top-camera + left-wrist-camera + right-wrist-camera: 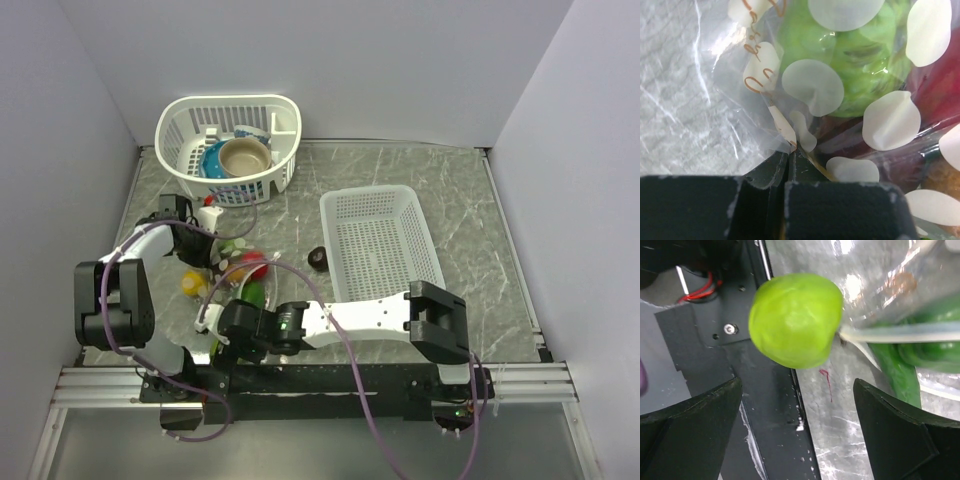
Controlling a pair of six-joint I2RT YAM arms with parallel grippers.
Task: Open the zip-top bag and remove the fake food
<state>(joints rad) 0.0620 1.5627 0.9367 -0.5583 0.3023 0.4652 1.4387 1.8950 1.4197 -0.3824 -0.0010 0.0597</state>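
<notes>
The zip-top bag [236, 262], clear with white dots, lies on the table at the left with fake food inside. My left gripper [205, 248] is shut on the bag's edge [782, 127]. A lime-green piece [850, 60] and a red piece [940, 85] show through the plastic. My right gripper [797, 385] is open and empty, jaws wide. It hovers just short of a lime-green ball [795, 320] that lies outside the bag's mouth at the table's near edge. A green piece [905, 365] lies inside, behind the zip strip [900, 332]. A yellow piece [190, 283] is in the bag too, and a dark maroon piece [317, 258] lies loose on the table.
A white mesh tray [380, 245] stands right of the bag. A white basket [230, 145] with bowls stands at the back left. The black base rail [770, 405] runs under the right gripper. Walls close in on three sides.
</notes>
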